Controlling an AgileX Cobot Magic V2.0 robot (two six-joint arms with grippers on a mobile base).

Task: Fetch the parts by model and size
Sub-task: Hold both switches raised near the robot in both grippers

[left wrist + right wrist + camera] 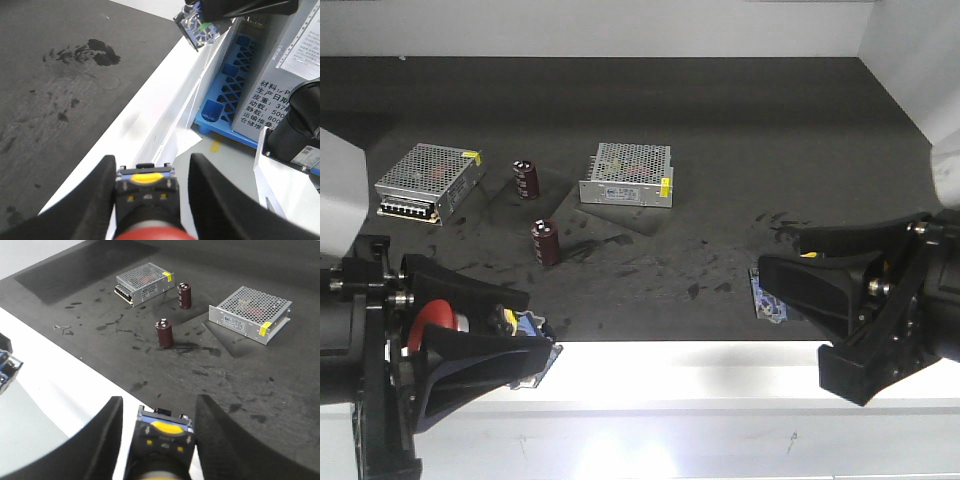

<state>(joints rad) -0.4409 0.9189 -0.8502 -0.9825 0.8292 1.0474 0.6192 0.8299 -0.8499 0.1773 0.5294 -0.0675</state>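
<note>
Left gripper (150,165): jaws closed on the red-capped switch (146,187), clamped across its black body with the blue base pointing outward, held at the lower left of the front view over the white table lip (700,365). Right gripper (160,410): jaws likewise closed on the yellow-capped switch (162,432), base outward, at the lower right of the front view above the same lip. Step in hand, by judgement: both parts are secured and carriage to a drop point follows, though no such point is in view. Handling note: hold clamp pressure on the flat body sides, lift before crossing the lip, and keep the two arms apart. Open room: a bare stretch of dark mat (720,120) and lip lies between the grippers. Obstacles: two capacitors (546,242) and two mesh power supply boxes (628,175) sit upper left, well apart from both grippers. A pale wall panel (910,60) bounds the upper right, and a blue pallet (225,95) stands below the lip.
</note>
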